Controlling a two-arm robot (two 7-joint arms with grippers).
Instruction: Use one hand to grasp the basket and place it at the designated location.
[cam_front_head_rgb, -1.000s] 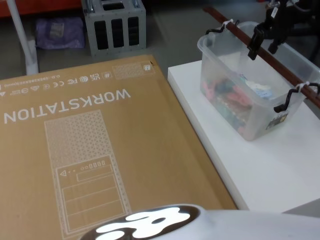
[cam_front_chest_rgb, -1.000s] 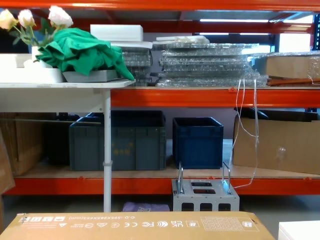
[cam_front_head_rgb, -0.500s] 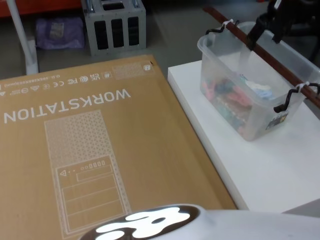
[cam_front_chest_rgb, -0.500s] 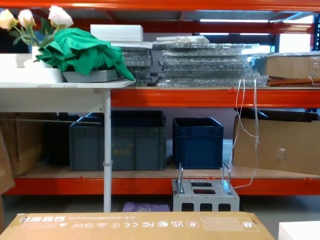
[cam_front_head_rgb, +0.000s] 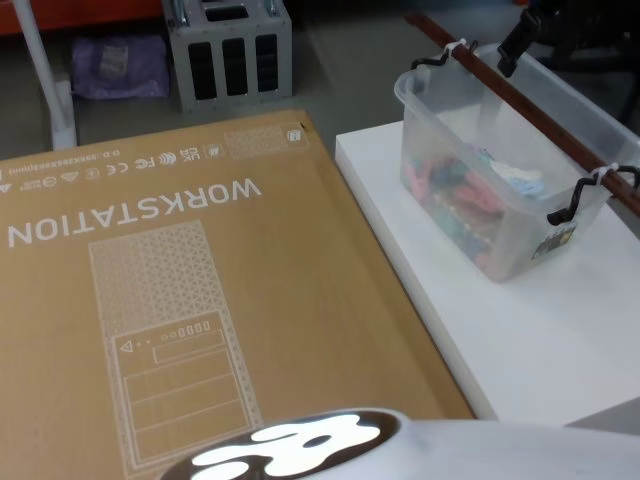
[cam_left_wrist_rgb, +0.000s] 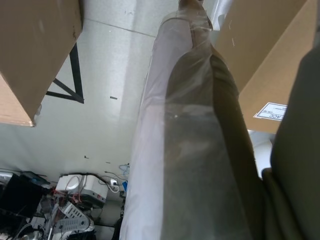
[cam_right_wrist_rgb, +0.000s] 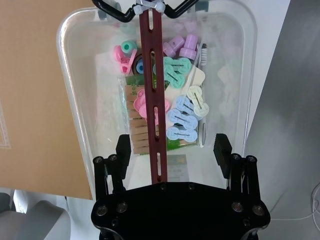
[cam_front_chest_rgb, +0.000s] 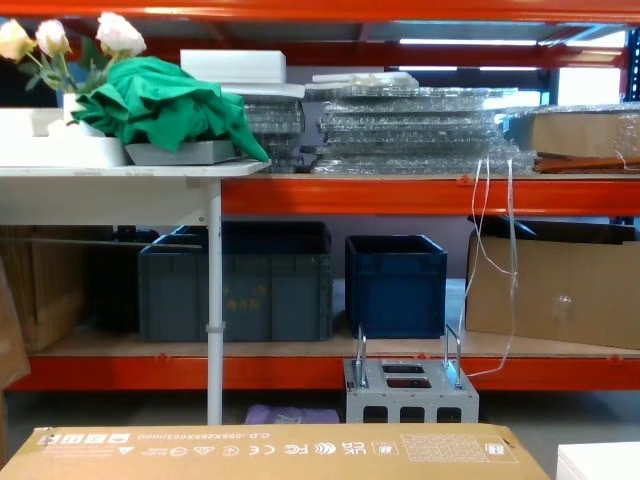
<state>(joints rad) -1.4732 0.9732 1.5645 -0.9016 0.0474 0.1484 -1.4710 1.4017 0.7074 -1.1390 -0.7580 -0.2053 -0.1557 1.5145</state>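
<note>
**Right pincer poised open above the basket handle**

Nearest you, from 6 to 9 o'clock in the head view, lies the big cardboard box (cam_front_head_rgb: 170, 290) printed "WORKSTATION"; it lies flat, just beside the white table (cam_front_head_rgb: 520, 340), and may be where the basket is meant to go, though nothing marks the spot.

At about 2 o'clock, the basket (cam_front_head_rgb: 500, 170) sits on the white table near its left edge. It stands upright, and your right wrist view shows it holding a heap of pastel clips and a packet. The reddish-brown slotted bar handle (cam_right_wrist_rgb: 154, 95) runs lengthwise over the opening, tied to black hooks with white zip ties. That makes the bar the natural thing to grip: it spans the middle, so a grip near its centre should keep the load level.

Farther out, at 1 o'clock by the top edge of the head view, the right gripper (cam_front_head_rgb: 527, 35) hangs above the far part of the basket. From the wrist camera the gripper (cam_right_wrist_rgb: 173, 145) has its two pads spread wide, one on each side of the bar, touching nothing and holding nothing. The bar runs between the pads, slightly nearer one of them, so you seem lined up to come down and close.

Your left arm is parked away from the work; I cannot tell how its pincer stands.
</note>
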